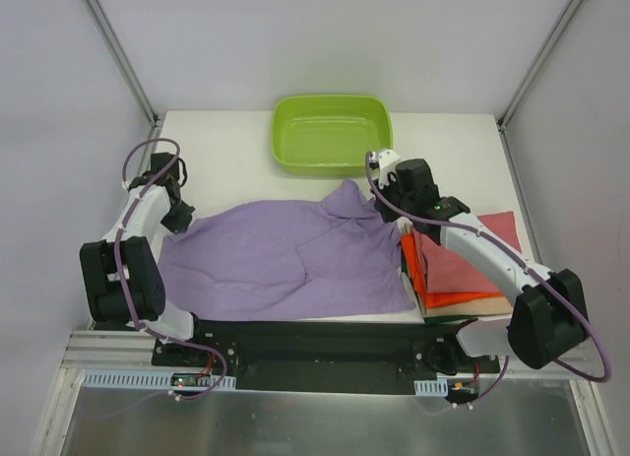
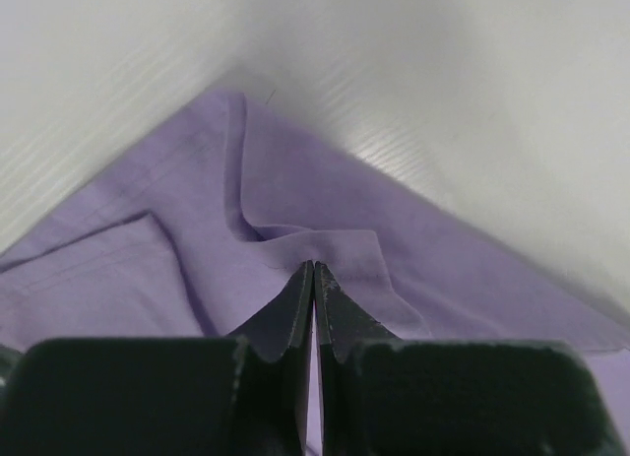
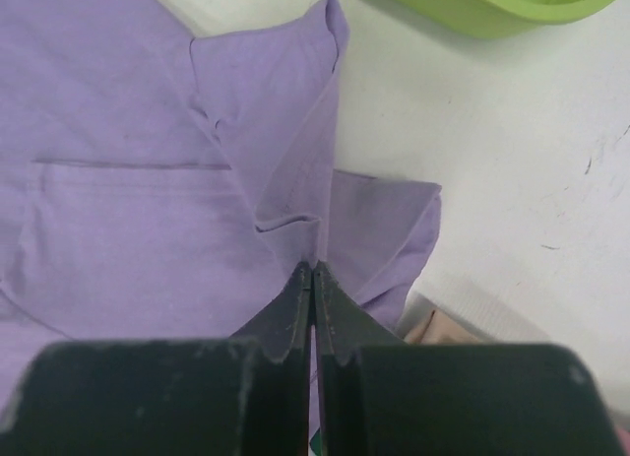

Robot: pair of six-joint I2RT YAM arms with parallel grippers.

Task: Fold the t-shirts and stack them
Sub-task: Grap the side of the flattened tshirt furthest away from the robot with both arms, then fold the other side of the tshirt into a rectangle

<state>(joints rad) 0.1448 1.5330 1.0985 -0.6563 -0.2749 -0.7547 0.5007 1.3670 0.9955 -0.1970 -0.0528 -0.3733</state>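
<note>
A large lilac t-shirt lies spread and wrinkled across the middle of the table. My left gripper sits at its left corner, and in the left wrist view the jaws are shut with a puckered fold of lilac cloth at their tips. My right gripper is at the shirt's upper right edge. There the jaws are shut on a pinched ridge of the same shirt. To the right lies a stack of folded t-shirts, a rose-red one on an orange one.
A lime-green tub stands at the back centre, just beyond the right gripper, and its rim shows in the right wrist view. A beige layer lies under the stack. White walls enclose the table on three sides.
</note>
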